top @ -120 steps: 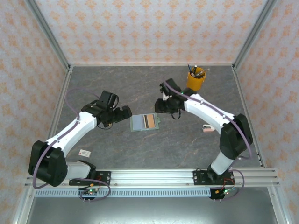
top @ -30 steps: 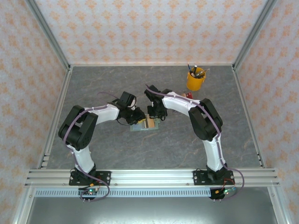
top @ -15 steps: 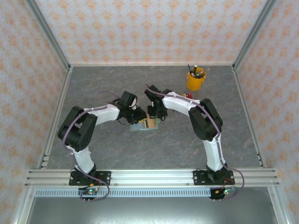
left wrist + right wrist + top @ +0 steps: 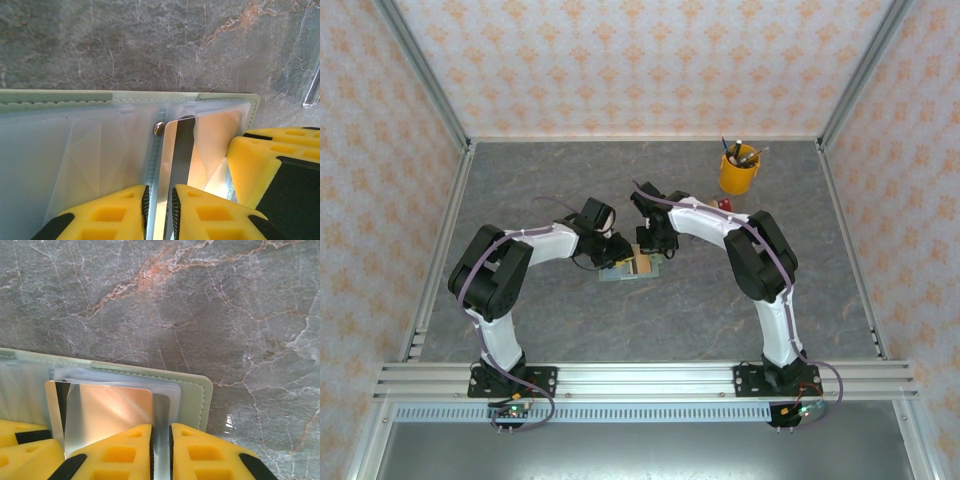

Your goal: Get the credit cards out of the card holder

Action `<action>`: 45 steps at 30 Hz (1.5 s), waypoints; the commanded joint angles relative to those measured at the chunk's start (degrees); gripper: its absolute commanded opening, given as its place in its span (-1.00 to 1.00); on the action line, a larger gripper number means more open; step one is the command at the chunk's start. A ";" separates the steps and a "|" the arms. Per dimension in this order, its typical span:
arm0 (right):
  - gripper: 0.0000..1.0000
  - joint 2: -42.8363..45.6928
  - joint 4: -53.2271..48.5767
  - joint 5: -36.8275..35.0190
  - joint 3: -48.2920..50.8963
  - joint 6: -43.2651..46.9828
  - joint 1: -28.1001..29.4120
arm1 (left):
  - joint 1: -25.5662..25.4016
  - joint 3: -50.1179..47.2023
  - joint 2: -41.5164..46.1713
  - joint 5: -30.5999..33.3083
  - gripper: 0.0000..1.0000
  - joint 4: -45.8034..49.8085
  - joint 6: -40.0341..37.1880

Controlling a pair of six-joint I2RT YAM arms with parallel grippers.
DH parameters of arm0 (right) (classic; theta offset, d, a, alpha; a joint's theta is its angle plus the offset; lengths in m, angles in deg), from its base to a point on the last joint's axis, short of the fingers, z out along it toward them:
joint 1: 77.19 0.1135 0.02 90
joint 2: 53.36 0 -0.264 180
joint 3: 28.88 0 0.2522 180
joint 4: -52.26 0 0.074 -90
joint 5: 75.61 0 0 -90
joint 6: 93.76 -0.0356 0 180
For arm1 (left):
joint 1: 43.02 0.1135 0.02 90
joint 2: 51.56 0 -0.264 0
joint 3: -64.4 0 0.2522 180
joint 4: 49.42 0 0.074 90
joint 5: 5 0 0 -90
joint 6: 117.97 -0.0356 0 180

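Card extraction in hand. Left claw (image 4: 159, 210) nearly closed, pinching card holder (image 4: 75, 145) at fold. Right claw (image 4: 161, 450) nearly closed on thin pocket edge (image 4: 161, 407) — tan credit card (image 4: 110, 402) just beside it, pocketed. Next likely: catch card, slide outward.

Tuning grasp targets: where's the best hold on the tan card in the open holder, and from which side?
Probably the tan card at its bare strip nearest the fold, where it seems to poke past the clear sleeve. The card holder has a stitched border closing the far and outer sides. So come in low from the fold side and pinch across the card's flat faces.
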 commanded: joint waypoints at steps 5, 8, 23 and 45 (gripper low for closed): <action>-0.69 -3.63 -0.01 0.50 3.68 -0.90 0.02 | -0.20 0.50 -1.92 -1.42 -0.51 -1.87 -0.64; -0.69 -3.67 0.02 0.87 3.95 -0.82 0.02 | -0.20 0.61 -2.63 -2.38 -0.51 -2.72 -0.30; -0.69 -3.75 0.42 1.27 4.82 -1.03 0.02 | -0.12 0.85 -2.96 -4.21 -0.59 -5.17 0.15; -0.42 5.07 3.14 2.19 4.56 -3.11 -1.56 | 0.85 -0.80 5.94 3.50 -1.00 3.75 -6.09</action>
